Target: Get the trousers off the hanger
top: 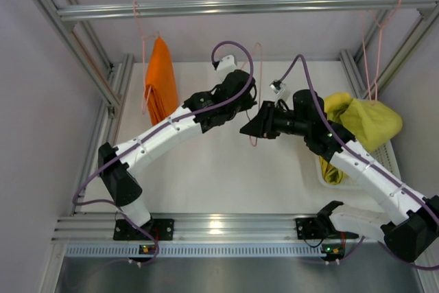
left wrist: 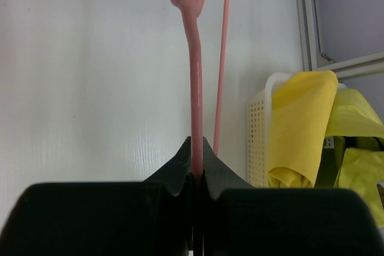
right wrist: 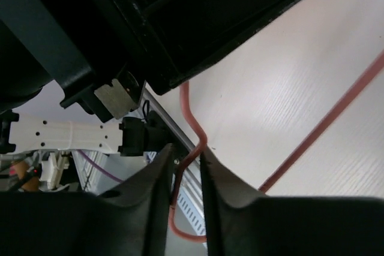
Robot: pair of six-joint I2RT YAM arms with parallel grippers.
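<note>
A bare pink hanger (top: 255, 141) is held over the middle of the table between both grippers. My left gripper (left wrist: 197, 148) is shut on one of its wires (left wrist: 195, 76). My right gripper (right wrist: 186, 154) is open, and a bent part of the hanger (right wrist: 187, 106) passes through the narrow gap between its fingers. In the top view the right gripper (top: 248, 128) is just below the left gripper (top: 250, 97). Orange trousers (top: 160, 80) hang on another hanger at the back left. Yellow trousers (left wrist: 300, 124) and yellow-green trousers (left wrist: 360, 118) lie draped in the basket at the right.
A white perforated basket (left wrist: 257, 142) stands at the table's right side. A metal bar (top: 240, 7) crosses the back, and a second bare pink hanger (top: 374, 53) hangs from its right end. Frame posts run along both sides of the table.
</note>
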